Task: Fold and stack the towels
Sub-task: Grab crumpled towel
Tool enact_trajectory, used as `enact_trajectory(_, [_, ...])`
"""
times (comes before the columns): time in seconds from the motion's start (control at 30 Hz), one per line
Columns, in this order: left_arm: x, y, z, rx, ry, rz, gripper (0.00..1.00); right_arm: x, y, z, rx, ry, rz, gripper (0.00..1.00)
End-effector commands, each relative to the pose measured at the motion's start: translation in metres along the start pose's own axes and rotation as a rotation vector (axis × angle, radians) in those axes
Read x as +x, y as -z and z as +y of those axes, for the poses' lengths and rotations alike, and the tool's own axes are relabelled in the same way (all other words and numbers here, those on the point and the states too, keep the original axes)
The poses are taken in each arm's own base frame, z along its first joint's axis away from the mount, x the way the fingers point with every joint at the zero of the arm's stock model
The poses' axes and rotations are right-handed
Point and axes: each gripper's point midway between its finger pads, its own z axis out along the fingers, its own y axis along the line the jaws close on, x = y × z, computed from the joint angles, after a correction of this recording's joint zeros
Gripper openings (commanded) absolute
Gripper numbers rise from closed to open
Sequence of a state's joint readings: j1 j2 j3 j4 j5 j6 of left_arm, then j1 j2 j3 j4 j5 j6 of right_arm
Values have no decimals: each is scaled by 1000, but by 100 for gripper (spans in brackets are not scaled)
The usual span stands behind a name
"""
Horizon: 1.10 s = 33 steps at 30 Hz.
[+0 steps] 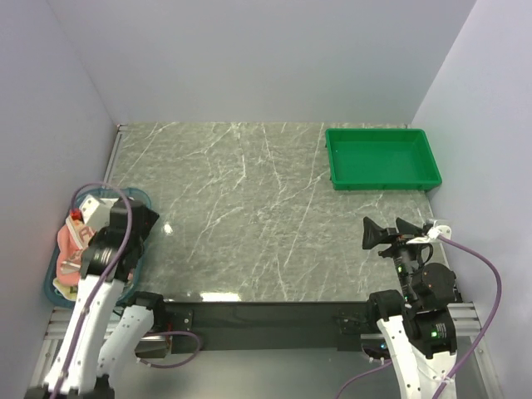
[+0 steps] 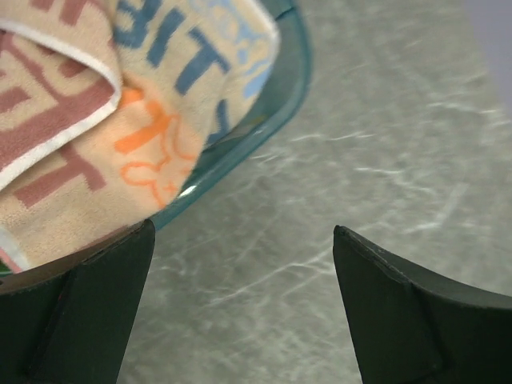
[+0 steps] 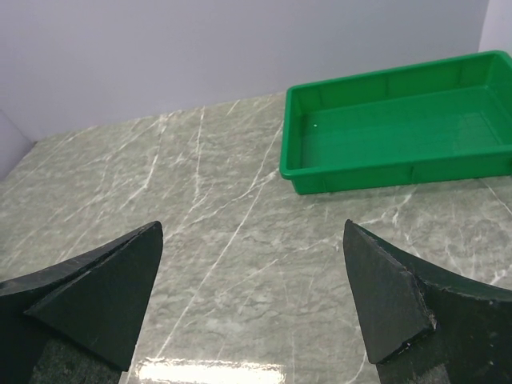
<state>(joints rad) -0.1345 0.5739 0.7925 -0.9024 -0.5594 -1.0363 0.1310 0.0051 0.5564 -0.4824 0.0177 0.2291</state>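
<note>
Nothing folded yet: soft cream lettered towels (image 2: 160,120) lie bunched inside the blue plastic basket (image 2: 290,76); both jaws stand wide, empty.

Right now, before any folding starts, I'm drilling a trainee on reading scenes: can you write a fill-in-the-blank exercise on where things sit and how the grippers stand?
1. The towels lie bunched in the blue ____.
2. The tray at the table's far right corner is coloured ____.
3. Only the ____ wrist view shows the tray.
4. The left gripper and the right gripper both have jaws standing ____.
Missing words: basket; green; right; open.
</note>
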Motion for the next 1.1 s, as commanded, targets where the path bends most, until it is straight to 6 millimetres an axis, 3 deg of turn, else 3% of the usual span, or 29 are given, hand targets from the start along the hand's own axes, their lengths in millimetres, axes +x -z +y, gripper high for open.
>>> enact_trajectory(0.0, [-8,-7,4,-114,-7,-18,99,-51,52,14,-103,-8,-317,100])
enact_trajectory(0.27, [-18,-31,4,-286,-74,-45,99,-50,55,20,-156,-29,-300,100])
enact_trajectory(0.6, [-9,-76,5,-392,-97,0,94,-48,58,21,-181,-48,-283,100])
enact_trajectory(0.8, [0,-93,12,-468,-132,18,80,-48,58,20,-178,-55,-282,100])
enact_trajectory(1.07, [11,-100,33,-551,-180,24,58,-47,57,21,-184,-56,-275,100])
